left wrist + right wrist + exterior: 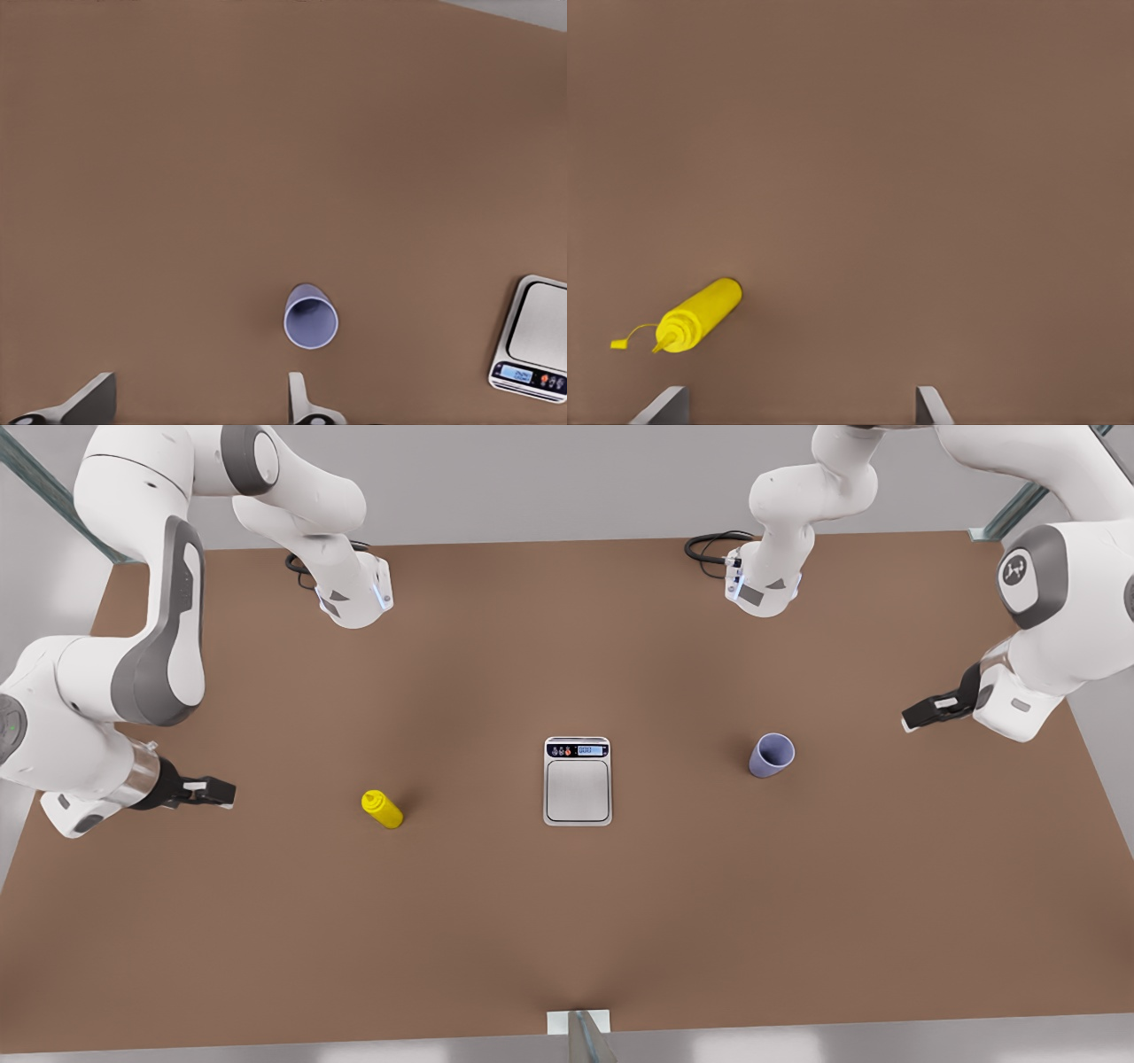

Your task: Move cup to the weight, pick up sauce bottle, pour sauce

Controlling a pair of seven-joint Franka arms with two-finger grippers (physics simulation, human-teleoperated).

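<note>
The lavender-blue cup stands upright on the brown table, toward the front view's right. The weight lies flat mid-table with its display lit. A yellow sauce bottle stands toward the front view's left, its small cap hanging loose on a tether. My left gripper hovers open beyond the cup at the front view's right, apart from it. My right gripper hovers open at the front view's left, apart from the bottle. Neither holds anything.
Both arm bases stand at the table's far edge with black cables beside them. A small metal bracket sits at the near edge. Bare brown tabletop lies between the bottle, the weight and the cup.
</note>
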